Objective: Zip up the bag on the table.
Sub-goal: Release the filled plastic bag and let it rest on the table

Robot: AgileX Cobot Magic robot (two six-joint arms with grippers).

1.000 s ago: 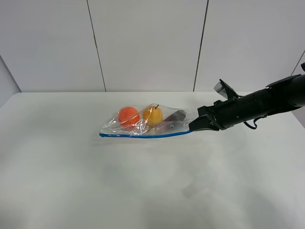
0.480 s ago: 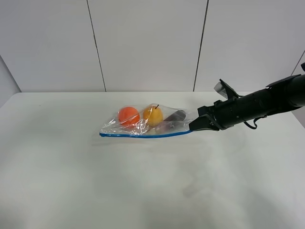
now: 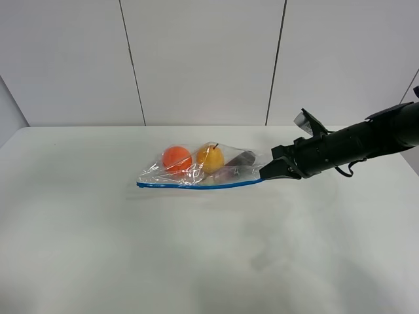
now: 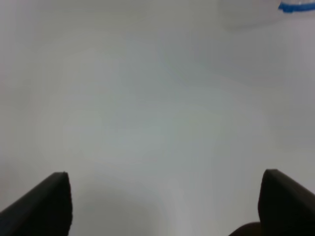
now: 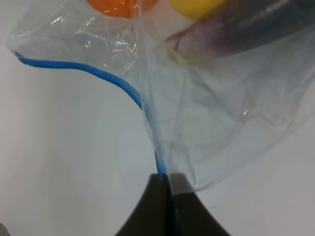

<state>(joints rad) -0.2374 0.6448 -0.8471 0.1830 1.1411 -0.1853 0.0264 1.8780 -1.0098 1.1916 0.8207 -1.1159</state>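
Note:
The bag (image 3: 203,171) lies on the white table (image 3: 196,248), clear and crinkly, with an orange fruit, a yellow fruit and a dark purple one inside. Its blue zipper strip (image 3: 196,186) runs along the near edge. My right gripper (image 3: 264,176) is shut on the right end of that strip; the right wrist view shows the bag (image 5: 197,98) and the strip (image 5: 113,81) running into the closed right gripper (image 5: 167,178). My left gripper (image 4: 165,201) is open over bare table, out of the exterior high view; only a bit of blue strip (image 4: 298,7) shows at that view's corner.
A white panelled wall (image 3: 203,62) stands behind the table's far edge. The right arm (image 3: 353,147) reaches in from the right above the table. White tabletop spreads in front of and left of the bag.

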